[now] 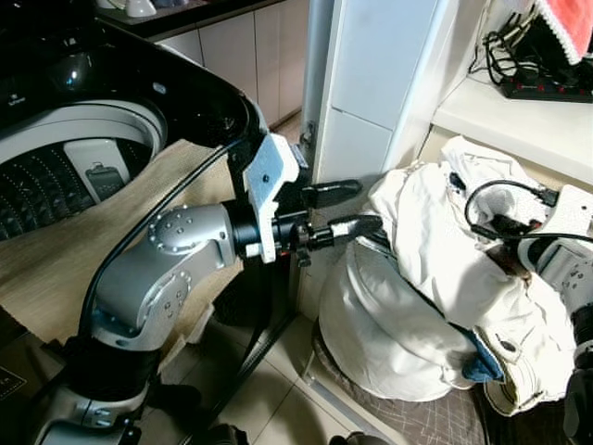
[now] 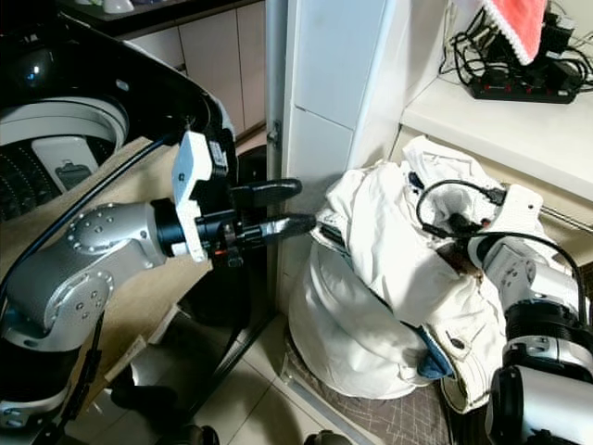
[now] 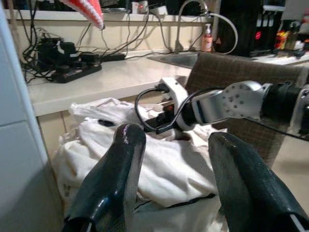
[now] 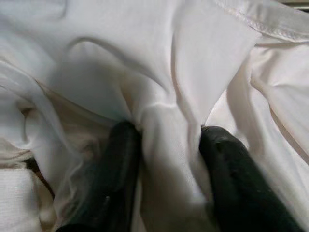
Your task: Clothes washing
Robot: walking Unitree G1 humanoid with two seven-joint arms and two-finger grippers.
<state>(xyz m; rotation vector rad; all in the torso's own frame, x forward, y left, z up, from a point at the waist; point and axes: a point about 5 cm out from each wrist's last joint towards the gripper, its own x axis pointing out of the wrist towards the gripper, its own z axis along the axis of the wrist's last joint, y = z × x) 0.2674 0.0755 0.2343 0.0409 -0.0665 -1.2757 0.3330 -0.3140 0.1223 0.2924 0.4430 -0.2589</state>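
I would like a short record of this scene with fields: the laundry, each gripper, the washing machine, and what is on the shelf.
laundry: heap of white clothes piled beside the white cabinet
right gripper: right gripper pushed into the heap, a fold of white cloth between its fingers
left gripper: left gripper open, held at the left edge of the heap, gripping nothing
washing machine: washing machine at the robot's left, lid up, drum visible
shelf: power strip with tangled black cables
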